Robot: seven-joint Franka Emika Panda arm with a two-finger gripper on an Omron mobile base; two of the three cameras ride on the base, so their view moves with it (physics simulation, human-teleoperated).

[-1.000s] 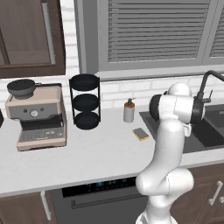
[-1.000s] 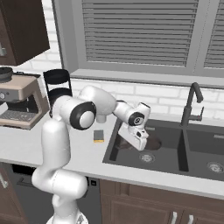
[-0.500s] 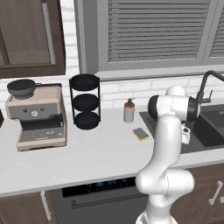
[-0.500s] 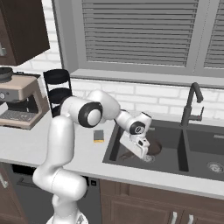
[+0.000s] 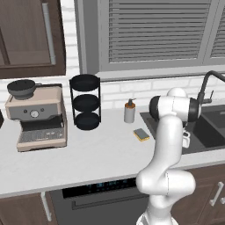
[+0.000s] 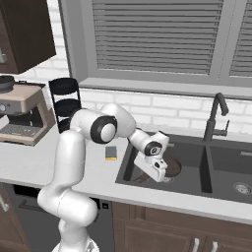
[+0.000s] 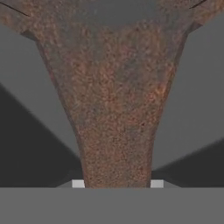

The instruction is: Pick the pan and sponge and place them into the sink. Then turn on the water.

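Note:
The dark brown pan (image 6: pixel 171 167) lies low in the left basin of the dark grey sink (image 6: pixel 206 170), near its round drain. My gripper (image 6: pixel 154 173) reaches down into that basin, shut on the pan's handle. In the hand view the rusty brown handle (image 7: pixel 118 131) runs straight up between my fingertips and widens into the pan body. The small sponge (image 6: pixel 111 153), grey-green with a yellow layer, rests on the counter just left of the sink (image 5: pixel 141 134). The tall black faucet (image 6: pixel 215 118) stands behind the divider, and no blue stream shows at it.
A tan-capped soap bottle (image 5: pixel 129 112) stands behind the sponge. A black three-tier rack (image 5: pixel 85 103) and a coffee machine (image 5: pixel 37 121) with a dark grey bowl (image 5: pixel 21 88) on top sit further left. The right basin (image 6: pixel 236 172) holds nothing but its drain.
My arm has dipped slightly, bringing the pan a little lower in the left basin. The sponge has not moved.

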